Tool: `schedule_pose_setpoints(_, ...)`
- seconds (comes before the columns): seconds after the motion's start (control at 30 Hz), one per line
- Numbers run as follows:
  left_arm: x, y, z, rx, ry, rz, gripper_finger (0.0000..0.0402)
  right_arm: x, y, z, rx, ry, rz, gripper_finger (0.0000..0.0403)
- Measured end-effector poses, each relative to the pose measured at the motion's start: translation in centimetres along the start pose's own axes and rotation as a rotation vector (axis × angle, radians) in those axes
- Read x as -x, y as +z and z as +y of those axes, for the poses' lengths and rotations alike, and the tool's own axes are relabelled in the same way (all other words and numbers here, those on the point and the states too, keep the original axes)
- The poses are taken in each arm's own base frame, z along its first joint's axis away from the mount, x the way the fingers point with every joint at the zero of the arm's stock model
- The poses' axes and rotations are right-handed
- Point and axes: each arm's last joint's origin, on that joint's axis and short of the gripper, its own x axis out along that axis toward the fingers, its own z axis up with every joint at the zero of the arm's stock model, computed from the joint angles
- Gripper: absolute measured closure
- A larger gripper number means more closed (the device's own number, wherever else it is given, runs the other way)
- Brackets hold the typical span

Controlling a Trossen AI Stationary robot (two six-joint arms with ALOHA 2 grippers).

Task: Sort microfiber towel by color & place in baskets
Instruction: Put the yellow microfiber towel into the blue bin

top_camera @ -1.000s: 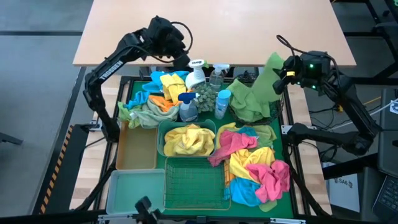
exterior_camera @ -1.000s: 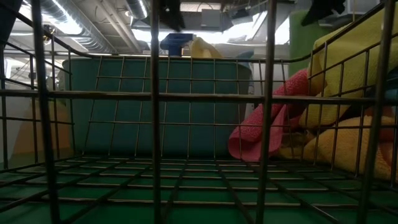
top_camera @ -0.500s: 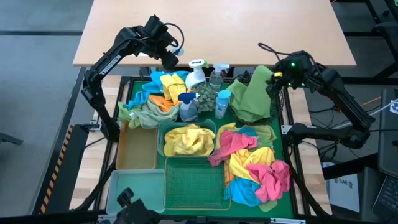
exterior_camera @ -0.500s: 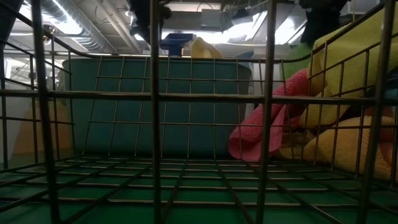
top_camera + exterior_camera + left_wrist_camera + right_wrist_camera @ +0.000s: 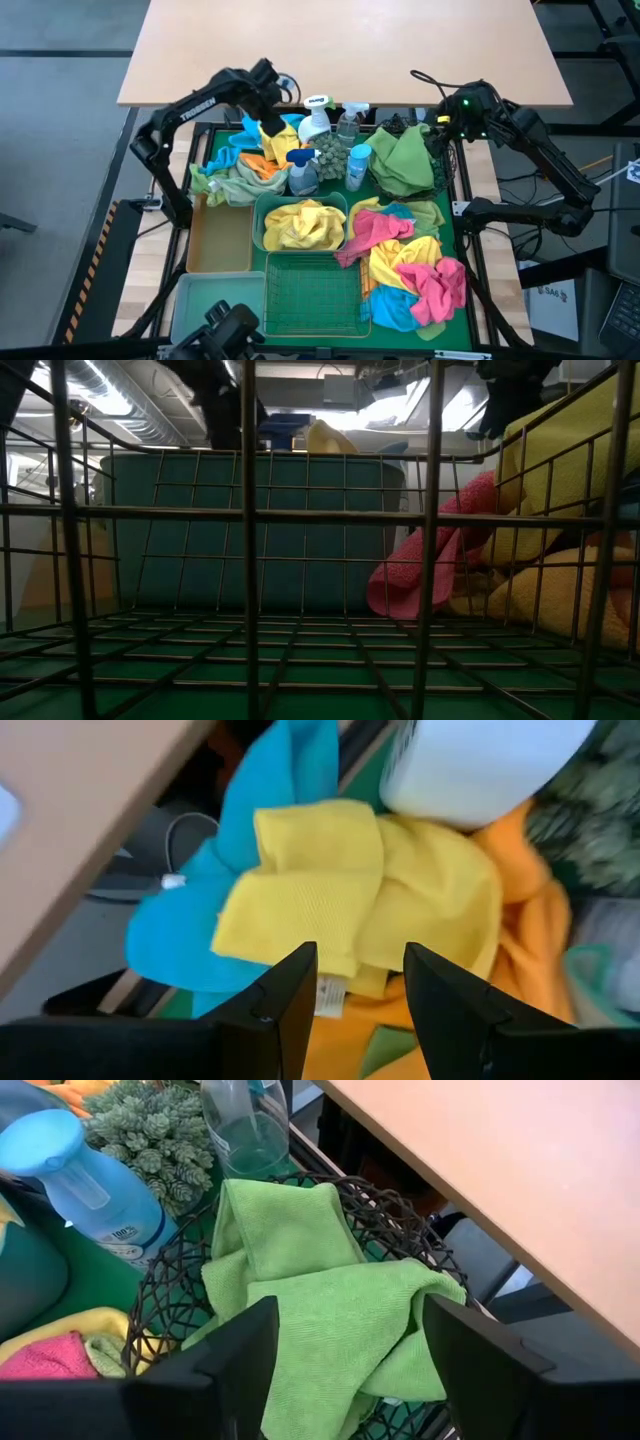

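Observation:
A yellow towel (image 5: 320,890) lies on top of blue (image 5: 190,935) and orange (image 5: 520,950) towels in the pile at the far left (image 5: 262,150). My left gripper (image 5: 360,960) hovers open just over the yellow towel's edge (image 5: 272,100). Green towels (image 5: 330,1310) lie heaped in the round black wire basket (image 5: 400,1210) at the far right. My right gripper (image 5: 350,1315) stands open above them (image 5: 442,120), with nothing between its fingers.
Spray bottles (image 5: 315,115) and a small plant (image 5: 330,155) stand between the pile and the black basket. The teal tub (image 5: 258,215) holds yellow towels. Tan tray (image 5: 218,240), clear bin (image 5: 205,305) and green wire basket (image 5: 312,295) lie near. Pink, yellow and blue towels (image 5: 410,270) pile at right.
My right gripper has opened and let go of the green towel, which has dropped from hanging high and now lies slumped in the black wire basket. My left gripper has come down and toward the table's near edge, over the yellow towel in the far-left pile.

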Motion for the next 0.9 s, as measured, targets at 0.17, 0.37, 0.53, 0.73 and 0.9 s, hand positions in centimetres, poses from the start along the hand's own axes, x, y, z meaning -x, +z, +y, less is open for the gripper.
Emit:
schedule_pose_setpoints(0.17,-2.6,-1.1,-0.1,-0.002,-0.003,0.029,0.0256,0.0,0.0,0.0,0.0,0.0,0.0,0.0155)
schedule_pose_setpoints(0.37,-4.7,-1.7,0.0,-0.003,0.064,-0.011,0.0256,0.0,0.0,0.0,0.0,0.0,0.0,0.0155)
schedule_pose_setpoints(0.53,-5.9,-1.9,0.1,-0.003,0.082,-0.053,0.0256,0.0,0.0,0.0,0.0,0.0,0.0,0.0155)
schedule_pose_setpoints(0.73,-7.3,-2.7,-0.2,-0.007,0.076,-0.052,0.0256,0.0,0.0,0.0,0.0,0.0,0.0,0.0155)
schedule_pose_setpoints(0.9,-8.5,-4.0,-0.3,-0.007,0.072,-0.017,0.0256,0.0,0.0,0.0,0.0,0.0,0.0,0.0155)
